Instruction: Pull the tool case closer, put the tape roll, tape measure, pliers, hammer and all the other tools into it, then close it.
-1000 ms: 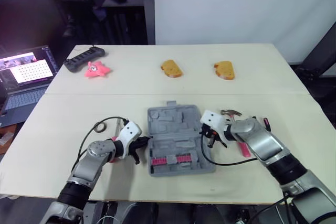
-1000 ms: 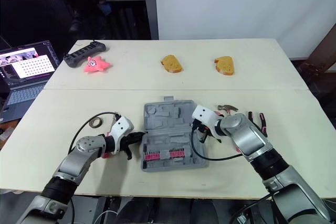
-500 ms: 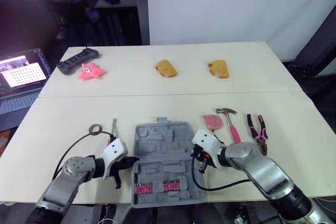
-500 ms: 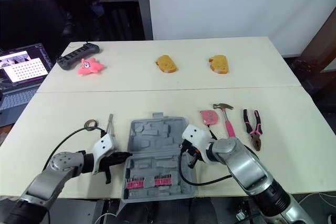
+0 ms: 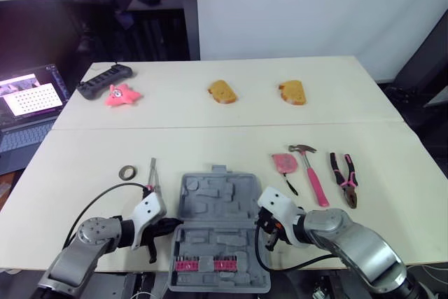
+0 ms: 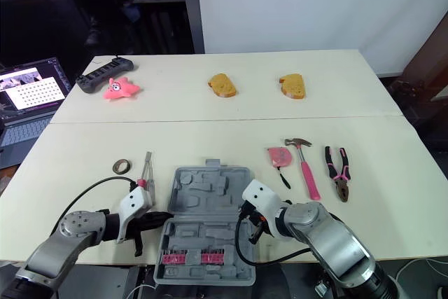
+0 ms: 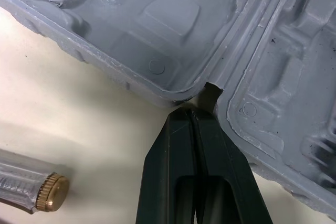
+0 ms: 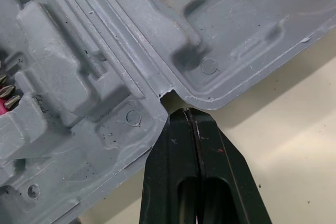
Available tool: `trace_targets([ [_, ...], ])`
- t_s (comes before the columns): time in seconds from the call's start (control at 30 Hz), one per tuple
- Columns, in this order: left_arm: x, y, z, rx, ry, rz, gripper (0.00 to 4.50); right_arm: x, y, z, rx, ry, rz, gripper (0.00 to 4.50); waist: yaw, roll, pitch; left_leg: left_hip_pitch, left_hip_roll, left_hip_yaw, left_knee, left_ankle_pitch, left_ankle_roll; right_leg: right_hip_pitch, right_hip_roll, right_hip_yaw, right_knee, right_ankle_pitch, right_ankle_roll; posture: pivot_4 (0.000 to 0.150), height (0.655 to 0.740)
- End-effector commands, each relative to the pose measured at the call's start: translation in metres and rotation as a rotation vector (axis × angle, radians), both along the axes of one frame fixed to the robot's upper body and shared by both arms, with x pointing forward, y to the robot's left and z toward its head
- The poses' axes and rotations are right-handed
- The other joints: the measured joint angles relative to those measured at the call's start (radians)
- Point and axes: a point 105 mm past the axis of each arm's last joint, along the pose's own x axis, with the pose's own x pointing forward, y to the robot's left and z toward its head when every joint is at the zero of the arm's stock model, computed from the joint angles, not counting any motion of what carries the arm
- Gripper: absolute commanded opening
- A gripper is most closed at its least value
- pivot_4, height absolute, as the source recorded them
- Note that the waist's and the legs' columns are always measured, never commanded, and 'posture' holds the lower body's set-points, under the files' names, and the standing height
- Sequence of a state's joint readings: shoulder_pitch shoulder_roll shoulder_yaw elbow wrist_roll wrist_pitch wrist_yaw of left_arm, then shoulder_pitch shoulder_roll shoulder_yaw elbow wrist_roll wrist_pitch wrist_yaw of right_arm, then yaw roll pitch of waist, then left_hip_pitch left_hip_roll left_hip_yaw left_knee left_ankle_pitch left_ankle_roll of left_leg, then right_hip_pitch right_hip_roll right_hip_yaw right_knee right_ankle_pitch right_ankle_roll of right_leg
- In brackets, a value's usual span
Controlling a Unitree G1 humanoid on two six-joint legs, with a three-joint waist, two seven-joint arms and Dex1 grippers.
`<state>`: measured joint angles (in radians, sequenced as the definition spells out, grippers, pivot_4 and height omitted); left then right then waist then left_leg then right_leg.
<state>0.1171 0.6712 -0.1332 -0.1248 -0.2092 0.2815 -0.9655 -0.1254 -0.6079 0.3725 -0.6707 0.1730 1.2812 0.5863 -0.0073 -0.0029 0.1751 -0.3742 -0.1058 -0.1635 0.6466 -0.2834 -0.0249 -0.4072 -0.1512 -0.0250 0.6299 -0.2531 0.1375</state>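
White wall behind, pale worktop [image 5: 210, 138]; laptop [image 5: 24, 96] off its left edge. Grey case [image 5: 217, 225] lies open at mid near edge, lid toward the far side. Left claw [image 7: 190, 113] & right claw [image 8: 185, 113] both pinched tight, nothing between the fingers, tips poked into the hinge notches on the case's left & right sides.

Case looks like light moulded plastic, stiff enough to slide flat. Hinge is the likely weak spot, so drag evenly from both sides. Hammer [image 5: 311, 173] prob. heaviest: take by pink handle nr the head. Pliers [image 5: 345, 180]: by the handles. Tape roll [image 5: 127, 171]: small, light, pinch across the ring.

Count:
- 1 case
- Toward the left edge: 1 tape roll, 2 slim tools [image 5: 153, 173] (screwdrivers? too small to tell)
- Toward the right edge: 1 tape measure [image 5: 283, 163], 1 hammer, 1 pliers
- Far side: 2 bread slices [image 5: 222, 92], 1 pink toy [image 5: 120, 94], 1 controller [image 5: 103, 79] nr far-left corner
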Motion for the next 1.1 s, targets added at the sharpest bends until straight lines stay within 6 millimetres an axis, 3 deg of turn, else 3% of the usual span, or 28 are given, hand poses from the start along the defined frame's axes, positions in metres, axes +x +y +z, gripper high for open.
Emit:
trace_targets([
  [0.03, -0.022, 0.004, -0.023, 0.026, 0.109, -0.018, 0.04, 0.0, 0.004, 0.008, 0.021, -0.026, 0.008, 0.0, 0.0, 0.0, 0.0, 0.0, 0.0, 0.0, 0.0, 0.0, 0.0, 0.0, 0.0, 0.0, 0.0, 0.0, 0.0, 0.15, 0.74],
  [0.43, -0.018, 0.015, -0.04, 0.035, 0.116, -0.012, 0.04, -0.002, 0.001, 0.006, 0.014, -0.01, -0.009, 0.0, 0.004, 0.007, -0.008, 0.001, 0.0, 0.0, 0.0, 0.0, 0.0, 0.001, 0.0, 0.0, 0.0, 0.0, 0.0, 0.15, 0.74],
  [0.57, -0.018, 0.02, -0.054, 0.041, 0.125, -0.011, 0.04, -0.008, -0.001, 0.004, 0.005, 0.015, -0.009, 0.0, 0.016, 0.011, -0.014, 0.001, 0.0, 0.0, 0.0, 0.0, 0.0, 0.001, 0.0, 0.0, 0.0, 0.0, 0.0, 0.15, 0.74],
  [0.87, -0.027, 0.025, -0.074, 0.031, 0.129, -0.041, 0.04, -0.015, -0.002, 0.004, -0.002, 0.036, -0.011, 0.0, 0.021, 0.019, -0.032, 0.003, 0.0, 0.0, 0.0, 0.0, 0.0, 0.004, 0.0, -0.001, 0.0, -0.003, 0.005, 0.15, 0.74],
  [1.1, -0.027, 0.042, -0.086, 0.06, 0.127, -0.019, 0.04, -0.001, -0.011, 0.007, -0.036, -0.028, -0.057, 0.0, 0.021, 0.023, -0.037, 0.004, 0.0, 0.0, -0.001, 0.0, 0.0, 0.004, 0.0, -0.001, 0.0, -0.004, 0.005, 0.15, 0.74],
])
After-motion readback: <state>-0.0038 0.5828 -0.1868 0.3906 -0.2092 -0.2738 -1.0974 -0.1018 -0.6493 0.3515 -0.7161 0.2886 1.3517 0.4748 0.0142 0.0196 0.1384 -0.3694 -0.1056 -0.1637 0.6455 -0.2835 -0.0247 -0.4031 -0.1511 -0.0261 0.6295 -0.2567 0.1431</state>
